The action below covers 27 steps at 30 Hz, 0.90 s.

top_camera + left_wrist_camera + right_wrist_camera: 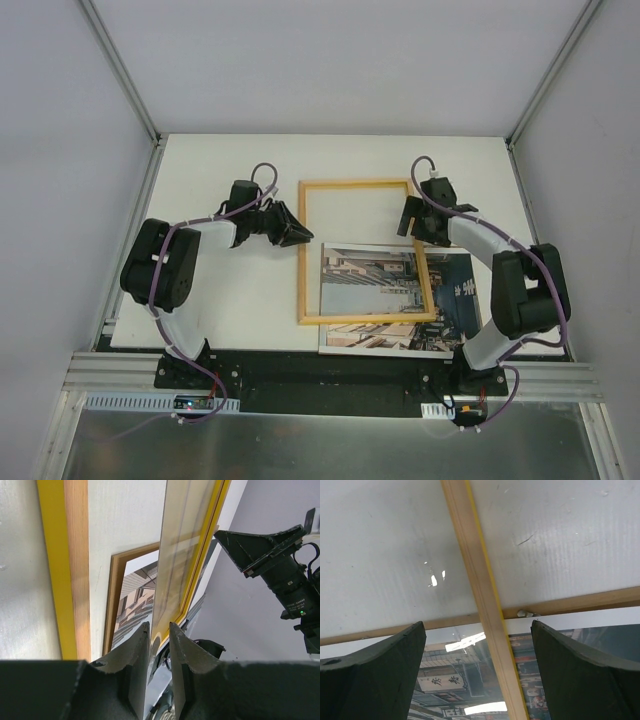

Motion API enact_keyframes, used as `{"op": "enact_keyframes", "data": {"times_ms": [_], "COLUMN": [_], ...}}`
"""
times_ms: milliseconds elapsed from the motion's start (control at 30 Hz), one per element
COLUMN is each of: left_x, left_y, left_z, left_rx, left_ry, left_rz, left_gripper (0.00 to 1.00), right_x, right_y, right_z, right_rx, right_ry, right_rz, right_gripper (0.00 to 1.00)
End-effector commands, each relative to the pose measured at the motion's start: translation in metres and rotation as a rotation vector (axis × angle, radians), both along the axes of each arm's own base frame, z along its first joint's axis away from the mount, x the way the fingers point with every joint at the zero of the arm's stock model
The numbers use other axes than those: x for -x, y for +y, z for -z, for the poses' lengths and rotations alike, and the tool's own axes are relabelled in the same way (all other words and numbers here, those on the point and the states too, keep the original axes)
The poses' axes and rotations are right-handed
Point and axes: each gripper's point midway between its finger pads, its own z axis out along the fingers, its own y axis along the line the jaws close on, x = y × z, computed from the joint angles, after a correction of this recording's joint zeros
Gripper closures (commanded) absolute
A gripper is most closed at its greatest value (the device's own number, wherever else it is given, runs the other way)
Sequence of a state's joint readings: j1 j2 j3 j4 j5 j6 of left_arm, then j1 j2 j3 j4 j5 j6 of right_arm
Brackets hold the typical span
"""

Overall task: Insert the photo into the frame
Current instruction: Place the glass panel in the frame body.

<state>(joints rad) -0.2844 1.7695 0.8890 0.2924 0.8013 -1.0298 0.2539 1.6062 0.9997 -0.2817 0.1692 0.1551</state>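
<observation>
A: While the left gripper [159, 626] pinches the thin yellow-and-wood rectangular frame [301, 280], is the right gripper [477, 625] holding?
B: No, wide open, empty. The paper city-street photo [375, 290] lies half beneath it; squaring them seems next.

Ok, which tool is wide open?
The right tool, spread wide astride the frame; the left tool is pinched nearly shut.

Wooden frame [301, 250] (yellow edge) overlaps the street photo [385, 285].
</observation>
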Motion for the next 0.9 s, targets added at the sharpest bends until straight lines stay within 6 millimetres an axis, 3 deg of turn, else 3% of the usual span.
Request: {"op": "enact_keyframes", "data": {"times_ms": [0,400,700,867], "left_x": [-0.008,-0.006,-0.005,-0.001], "left_y": [-0.01,-0.012,-0.014,-0.012], "left_z": [-0.012,-0.023,-0.036,-0.027], "left_rx": [0.013,0.044,0.087,0.059], "left_ry": [-0.059,-0.078,-0.1,-0.091], "left_rz": [0.027,0.035,0.037,0.044], "left_gripper": [0.78,0.64,0.6,0.61], "right_x": [-0.002,0.0,-0.001,-0.001], "right_y": [0.018,0.042,0.052,0.059], "right_z": [0.01,0.018,0.017,0.015], "right_rx": [-0.106,-0.245,-0.297,-0.329], "right_ry": [0.022,0.057,0.059,0.062], "right_rz": [-0.016,-0.059,-0.083,-0.102], "right_gripper": [0.11,0.1,0.1,0.1]}}
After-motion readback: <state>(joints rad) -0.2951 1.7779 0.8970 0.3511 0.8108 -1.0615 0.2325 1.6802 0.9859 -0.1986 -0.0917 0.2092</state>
